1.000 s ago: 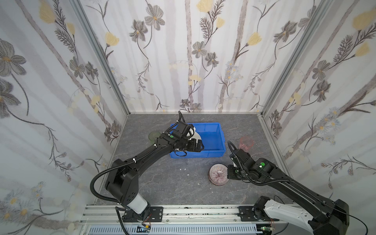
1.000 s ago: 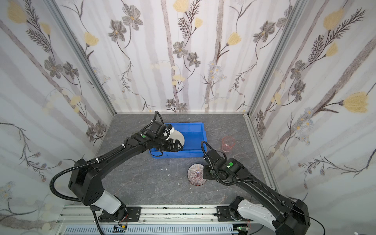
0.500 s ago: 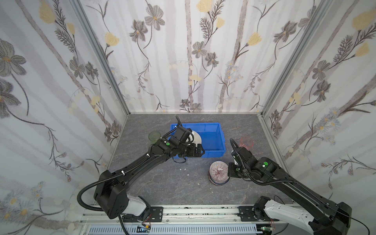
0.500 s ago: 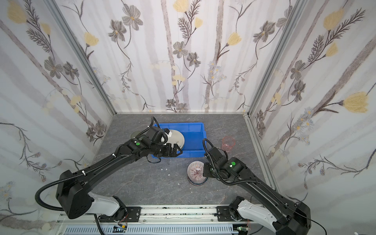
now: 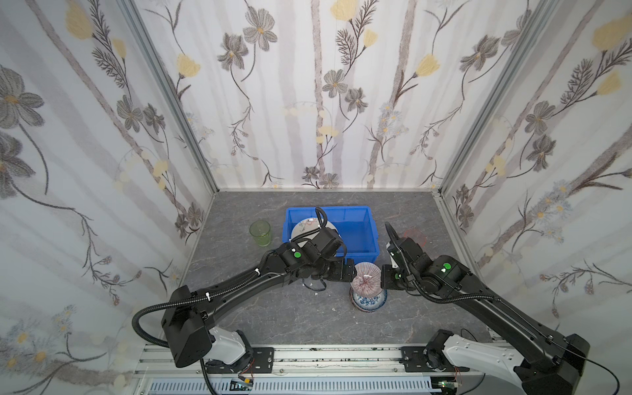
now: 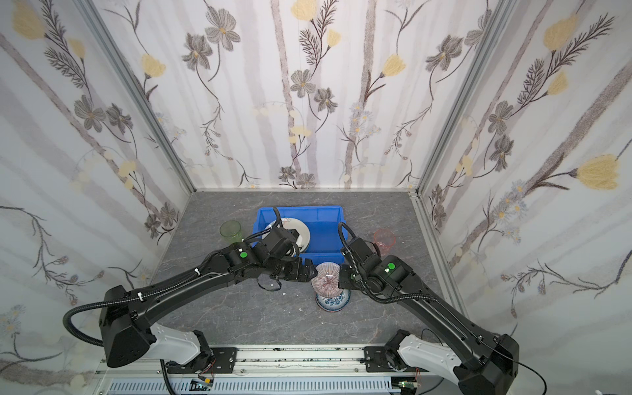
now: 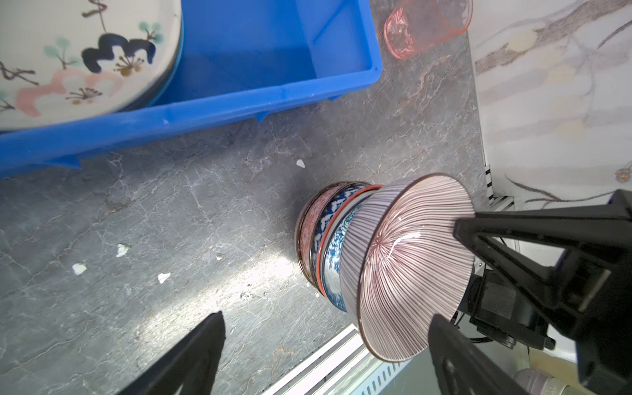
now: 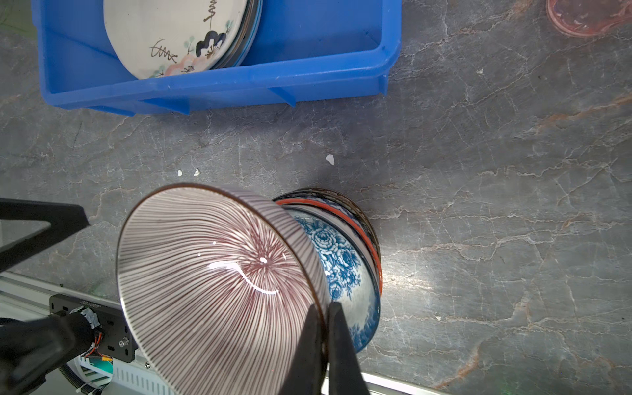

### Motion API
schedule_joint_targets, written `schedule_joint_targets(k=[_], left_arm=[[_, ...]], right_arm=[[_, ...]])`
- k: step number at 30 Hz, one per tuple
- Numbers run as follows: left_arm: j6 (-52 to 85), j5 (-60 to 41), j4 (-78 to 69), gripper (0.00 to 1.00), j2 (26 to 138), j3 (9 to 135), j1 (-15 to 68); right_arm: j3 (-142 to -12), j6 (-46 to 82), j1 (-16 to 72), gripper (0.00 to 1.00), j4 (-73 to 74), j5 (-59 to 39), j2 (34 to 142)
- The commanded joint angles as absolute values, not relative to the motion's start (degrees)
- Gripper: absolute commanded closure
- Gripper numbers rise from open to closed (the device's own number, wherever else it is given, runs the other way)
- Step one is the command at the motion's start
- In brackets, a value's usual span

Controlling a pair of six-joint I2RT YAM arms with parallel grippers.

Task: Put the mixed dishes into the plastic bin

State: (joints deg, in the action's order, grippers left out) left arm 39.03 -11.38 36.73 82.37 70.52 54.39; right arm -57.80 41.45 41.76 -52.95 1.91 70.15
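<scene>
The right gripper (image 8: 325,309) pinches the rim of the striped bowl (image 8: 212,273), tilted over the stack (image 5: 369,301) near the bin (image 5: 374,251), which holds plates (image 5: 304,227). The left gripper (image 7: 325,321) gapes wide beside the bowl, empty.

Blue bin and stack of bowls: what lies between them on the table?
Only grey tabletop with small white chips lies between the blue bin and the bowl stack; the right wrist view shows it.
</scene>
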Motion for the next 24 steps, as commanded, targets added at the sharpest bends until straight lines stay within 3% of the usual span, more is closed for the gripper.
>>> schedule_joint_targets(k=[1, 16, 24], left_arm=[[39.8, -9.1, 38.2, 0.12, 83.3, 71.4, 55.0], [38.9, -5.0, 38.9, 0.22, 87.8, 73.7, 55.3], [38.7, -4.2, 38.9, 0.33, 90.3, 76.4, 55.4]], right_arm=[[-59.1, 40.2, 41.7, 1.00, -51.9, 2.7, 71.1], [-60.7, 39.2, 41.6, 1.00, -52.6, 3.8, 72.6], [-60.5, 39.2, 41.6, 1.00, -52.4, 3.8, 72.2]])
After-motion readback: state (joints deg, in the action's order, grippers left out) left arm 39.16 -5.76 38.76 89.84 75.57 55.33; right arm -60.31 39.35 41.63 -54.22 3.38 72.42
